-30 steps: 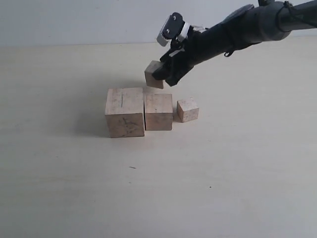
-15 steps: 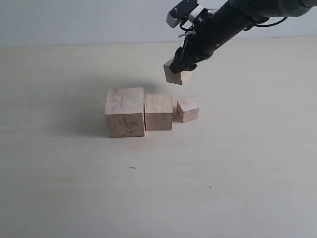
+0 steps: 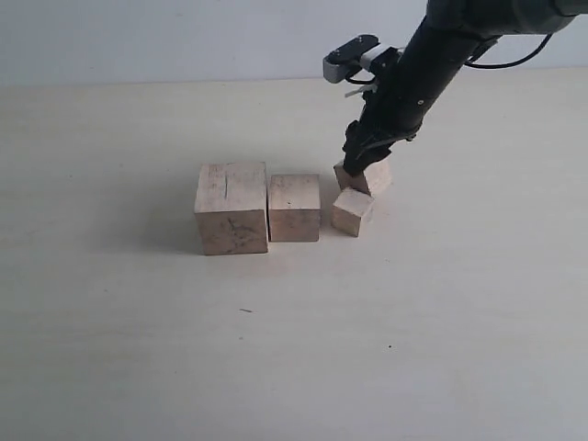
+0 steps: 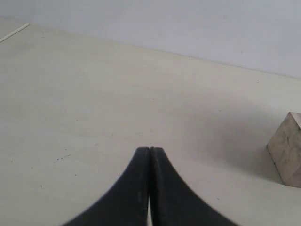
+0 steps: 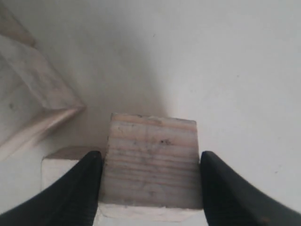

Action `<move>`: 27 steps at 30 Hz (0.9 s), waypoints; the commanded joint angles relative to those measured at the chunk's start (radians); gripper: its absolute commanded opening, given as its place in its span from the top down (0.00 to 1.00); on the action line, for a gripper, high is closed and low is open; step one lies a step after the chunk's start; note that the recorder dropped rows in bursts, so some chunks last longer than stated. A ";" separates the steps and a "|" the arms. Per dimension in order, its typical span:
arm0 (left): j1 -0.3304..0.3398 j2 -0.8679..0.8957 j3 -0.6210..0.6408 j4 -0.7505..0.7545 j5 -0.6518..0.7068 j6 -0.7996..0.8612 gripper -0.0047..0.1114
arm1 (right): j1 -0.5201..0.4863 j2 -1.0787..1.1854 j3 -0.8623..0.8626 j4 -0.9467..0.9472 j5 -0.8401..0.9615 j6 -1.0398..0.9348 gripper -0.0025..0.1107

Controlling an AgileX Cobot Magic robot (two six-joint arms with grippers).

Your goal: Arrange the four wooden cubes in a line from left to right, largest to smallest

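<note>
Three of the four wooden cubes stand on the table: the largest (image 3: 230, 208), with a dark crack on top, the second (image 3: 294, 208) against its right side, and the smallest (image 3: 352, 212), turned askew a little further right. My right gripper (image 3: 360, 166) is shut on the third cube (image 3: 367, 178), low and just behind the smallest, seemingly touching it. In the right wrist view this cube (image 5: 153, 160) sits between both fingers, with the smallest (image 5: 63, 157) partly hidden beside it. My left gripper (image 4: 149, 150) is shut on nothing, with a cube (image 4: 288, 150) off to one side.
The pale table (image 3: 138, 349) stretches wide in front of the row and to both sides. A light wall (image 3: 184, 37) runs along the back edge. The right arm (image 3: 432, 55) reaches down from the upper right.
My right gripper carried the third cube rightward and toward the front, from behind the second cube to just behind the smallest. The smallest cube has shifted and turned slightly.
</note>
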 commanded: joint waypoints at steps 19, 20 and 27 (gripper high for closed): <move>-0.005 -0.006 0.000 -0.003 -0.007 -0.002 0.96 | 0.000 -0.079 0.002 -0.030 0.295 -0.023 0.98; -0.005 -0.006 0.000 -0.003 -0.007 -0.002 0.96 | 0.000 -0.079 0.002 -0.035 0.295 -0.024 0.98; -0.005 -0.006 0.000 -0.003 -0.007 -0.002 0.96 | -0.009 -0.076 0.002 -0.033 0.131 -0.454 0.98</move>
